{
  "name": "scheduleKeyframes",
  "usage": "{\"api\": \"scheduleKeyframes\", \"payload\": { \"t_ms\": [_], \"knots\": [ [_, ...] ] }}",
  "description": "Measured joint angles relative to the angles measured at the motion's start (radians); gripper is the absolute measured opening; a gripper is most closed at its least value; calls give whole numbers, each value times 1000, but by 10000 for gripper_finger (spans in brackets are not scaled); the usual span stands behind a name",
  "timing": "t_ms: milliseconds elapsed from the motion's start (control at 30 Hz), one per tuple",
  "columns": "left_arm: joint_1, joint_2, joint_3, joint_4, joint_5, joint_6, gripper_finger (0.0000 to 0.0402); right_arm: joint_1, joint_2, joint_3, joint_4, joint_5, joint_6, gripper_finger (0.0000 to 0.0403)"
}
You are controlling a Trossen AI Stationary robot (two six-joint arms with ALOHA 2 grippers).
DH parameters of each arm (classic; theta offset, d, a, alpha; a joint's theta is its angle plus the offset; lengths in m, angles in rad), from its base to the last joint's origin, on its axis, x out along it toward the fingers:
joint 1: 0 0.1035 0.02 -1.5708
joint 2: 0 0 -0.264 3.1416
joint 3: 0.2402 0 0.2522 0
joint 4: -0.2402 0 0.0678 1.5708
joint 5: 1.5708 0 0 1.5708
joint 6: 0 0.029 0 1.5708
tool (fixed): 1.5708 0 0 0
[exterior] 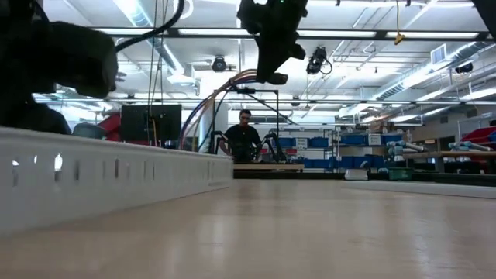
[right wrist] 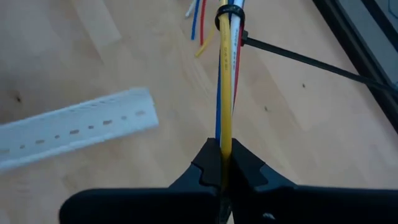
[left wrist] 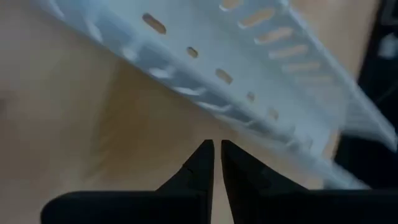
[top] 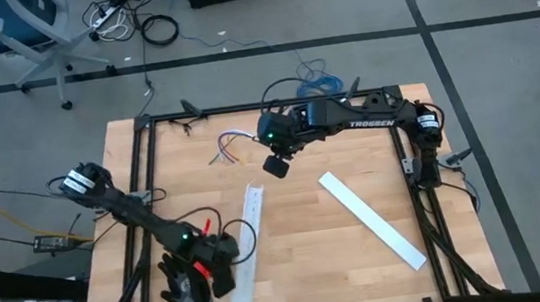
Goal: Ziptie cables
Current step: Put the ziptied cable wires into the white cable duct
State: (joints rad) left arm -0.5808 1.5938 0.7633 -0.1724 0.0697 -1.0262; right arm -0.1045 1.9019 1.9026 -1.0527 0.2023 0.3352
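The cables [right wrist: 225, 81], thin yellow, blue, white and red wires, stick out of my shut right gripper [right wrist: 222, 163], which hangs over the table's far middle [top: 261, 140]. The black ziptie [right wrist: 229, 17] is looped round the bundle near my right gripper's fingers, and its tail [right wrist: 311, 61] runs off toward the black frame rail. In the low view the cables [exterior: 213, 97] arch down from that gripper [exterior: 271, 74]. Near the table's front left, my left gripper [left wrist: 216, 155] is shut and holds nothing, beside a white slotted strip [left wrist: 249, 62]. My right gripper pinches the bundle of cables [right wrist: 224, 146] between its two fingers, the wires lying across the fingers and running out sideways. The gripper slants down from above. The bundle is raised at the fingers; whether its free ends [right wrist: 198, 25] rest on the table I cannot tell.
One white slotted strip [top: 246, 254] lies by my left gripper [top: 221, 277], and a second [top: 373, 219] lies slanted at the right. A blue wire coil [top: 321, 85] sits at the far edge. Black frame rails [top: 143, 184] border the table. A person [exterior: 245, 139] stands far behind.
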Motion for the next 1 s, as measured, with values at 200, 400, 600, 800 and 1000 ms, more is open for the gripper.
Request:
{"api": "scheduleKeyframes", "payload": {
  "t_ms": [200,400,600,800,1000],
  "knots": [
    [47,163,85,100,-42,21,39,23,-48,0,-15,13,8,1],
    [122,273,212,122,-167,177,39,67,-69,-1,-81,18,52,1],
    [200,279,248,85,-484,255,39,105,-70,-34,-107,30,81,1],
    [285,279,246,61,-533,236,39,139,-70,-35,-189,90,139,1],
    [265,202,247,-64,-596,268,39,159,-70,-44,-227,109,213,2]
  ]
}}
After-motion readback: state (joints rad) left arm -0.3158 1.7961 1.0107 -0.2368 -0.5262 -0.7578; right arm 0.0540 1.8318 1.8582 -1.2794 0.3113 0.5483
